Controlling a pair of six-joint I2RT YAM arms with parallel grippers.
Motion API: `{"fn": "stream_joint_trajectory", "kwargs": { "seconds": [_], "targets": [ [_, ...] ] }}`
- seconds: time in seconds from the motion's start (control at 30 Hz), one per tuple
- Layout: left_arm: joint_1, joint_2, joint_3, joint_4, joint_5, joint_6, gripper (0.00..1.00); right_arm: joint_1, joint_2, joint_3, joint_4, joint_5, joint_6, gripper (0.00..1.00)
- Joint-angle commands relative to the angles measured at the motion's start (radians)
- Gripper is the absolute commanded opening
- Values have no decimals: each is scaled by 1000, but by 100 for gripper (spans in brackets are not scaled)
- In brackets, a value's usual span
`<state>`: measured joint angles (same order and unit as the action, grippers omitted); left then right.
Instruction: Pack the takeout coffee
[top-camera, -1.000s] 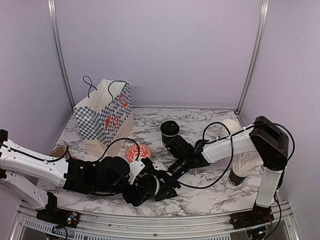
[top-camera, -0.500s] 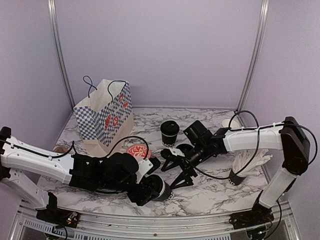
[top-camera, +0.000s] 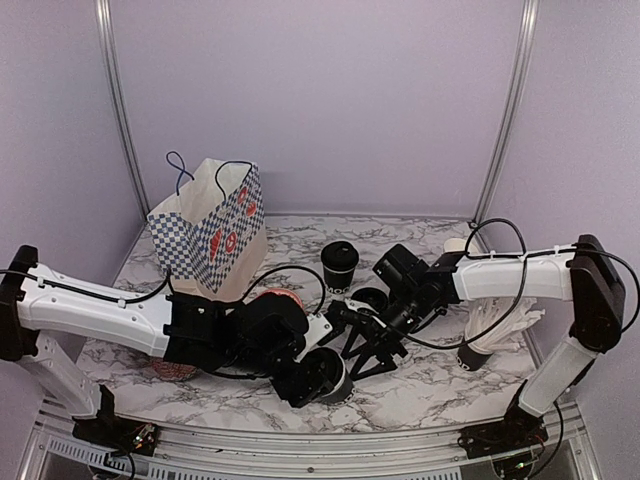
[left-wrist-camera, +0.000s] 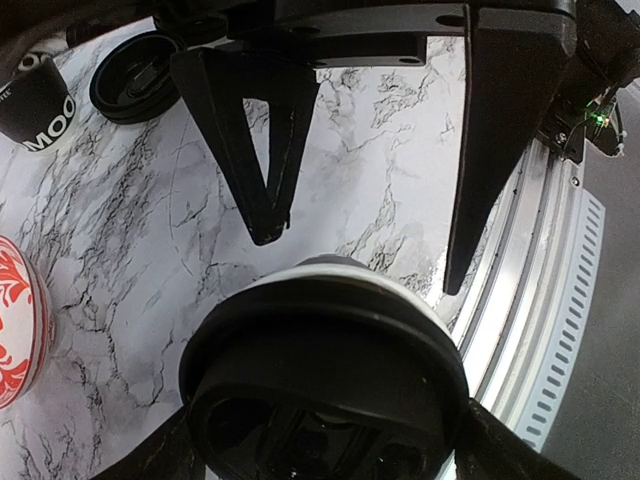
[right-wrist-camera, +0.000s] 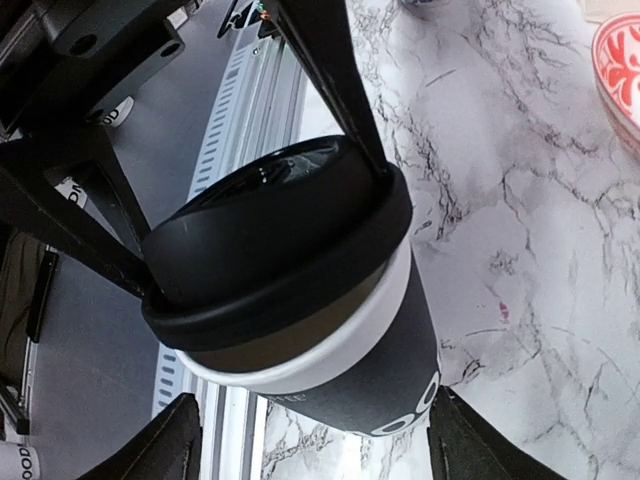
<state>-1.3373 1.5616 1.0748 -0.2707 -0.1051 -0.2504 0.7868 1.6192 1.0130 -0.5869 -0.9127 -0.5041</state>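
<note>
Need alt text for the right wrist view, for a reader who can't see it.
A black lidded coffee cup fills the frame, its lid toward the upper left, with the left gripper's two black fingers pressed against the lid's edges. The right gripper's own fingers blur at the bottom, spread either side of the cup's body, over a white marble table.

My left arm (top-camera: 90, 310) and right arm (top-camera: 500, 275): white link shells, black joint housings, looped black cables (top-camera: 495, 221). My right end effector (left-wrist-camera: 360, 260): two tapered black fingers (left-wrist-camera: 255, 130).

Lidded cup (left-wrist-camera: 325, 370) near right gripper (left-wrist-camera: 360, 260) (jaws apart); marble table (left-wrist-camera: 130, 230).
</note>
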Motion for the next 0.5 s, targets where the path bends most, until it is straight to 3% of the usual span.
{"fn": "stream_joint_trajectory", "kwargs": {
  "seconds": [0.0, 0.23, 0.47],
  "targets": [
    [-5, 44, 68, -101, 31, 24, 80, -8, 9, 9, -56, 28, 3, 70],
    [-10, 75, 114, -138, 35, 25, 81, -9, 84, -8, 29, 10, 52, 56],
    [-28, 66, 123, -162, -13, 17, 85, -8, 185, 38, 44, -49, 66, 52]
  ]
}}
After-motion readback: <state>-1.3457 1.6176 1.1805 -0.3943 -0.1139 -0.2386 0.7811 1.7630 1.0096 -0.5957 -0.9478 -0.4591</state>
